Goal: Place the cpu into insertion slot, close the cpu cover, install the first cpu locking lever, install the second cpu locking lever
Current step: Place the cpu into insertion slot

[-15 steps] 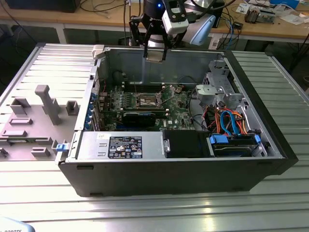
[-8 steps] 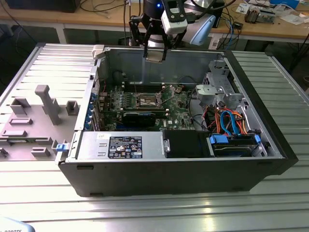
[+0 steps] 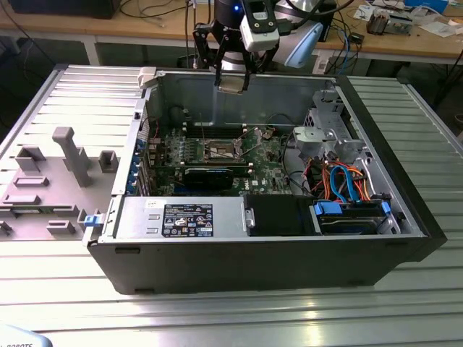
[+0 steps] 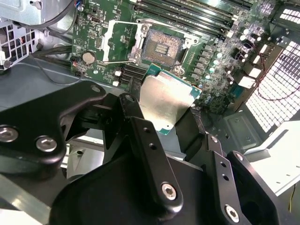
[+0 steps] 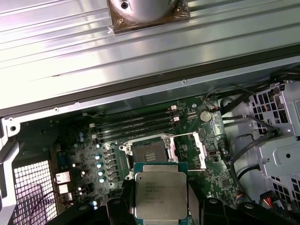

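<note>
Inside the open computer case (image 3: 217, 267), on the green board (image 5: 220, 173), the cpu cover (image 5: 193, 150) is swung aside and the insertion slot (image 5: 146, 153) lies bare. High above, the pincer (image 3: 232, 78) clamps the cpu (image 5: 160, 192) by its edges. Best lowered level, corners matched, without force.

One cpu (image 5: 160, 194). One insertion slot (image 5: 148, 152). One cpu cover (image 5: 199, 151). One green circuit board (image 5: 220, 176). One coin battery (image 5: 204, 115). One long black card (image 3: 210, 176). One computer case (image 3: 217, 267). One table (image 3: 217, 318). One gripper (image 3: 231, 83), two fingers (image 4: 140, 123).
</note>
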You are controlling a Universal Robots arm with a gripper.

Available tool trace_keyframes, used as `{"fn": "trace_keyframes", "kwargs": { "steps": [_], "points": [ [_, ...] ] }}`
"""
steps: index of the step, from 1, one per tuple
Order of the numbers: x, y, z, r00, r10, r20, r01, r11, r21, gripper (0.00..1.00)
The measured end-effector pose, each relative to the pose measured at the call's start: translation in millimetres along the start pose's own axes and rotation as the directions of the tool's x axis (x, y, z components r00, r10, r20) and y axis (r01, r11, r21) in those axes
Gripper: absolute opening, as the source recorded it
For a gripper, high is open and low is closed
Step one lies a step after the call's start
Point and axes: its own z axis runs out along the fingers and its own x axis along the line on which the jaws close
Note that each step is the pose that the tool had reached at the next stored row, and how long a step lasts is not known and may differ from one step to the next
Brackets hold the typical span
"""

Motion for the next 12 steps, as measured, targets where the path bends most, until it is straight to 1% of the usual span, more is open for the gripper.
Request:
{"fn": "trace_keyframes", "kwargs": {
  "steps": [12],
  "points": [
    [2.8,-0.6,0.0,0.9999,0.017,0.0015,-0.017,0.9999,-0.0003,0.54]
  ]
}}
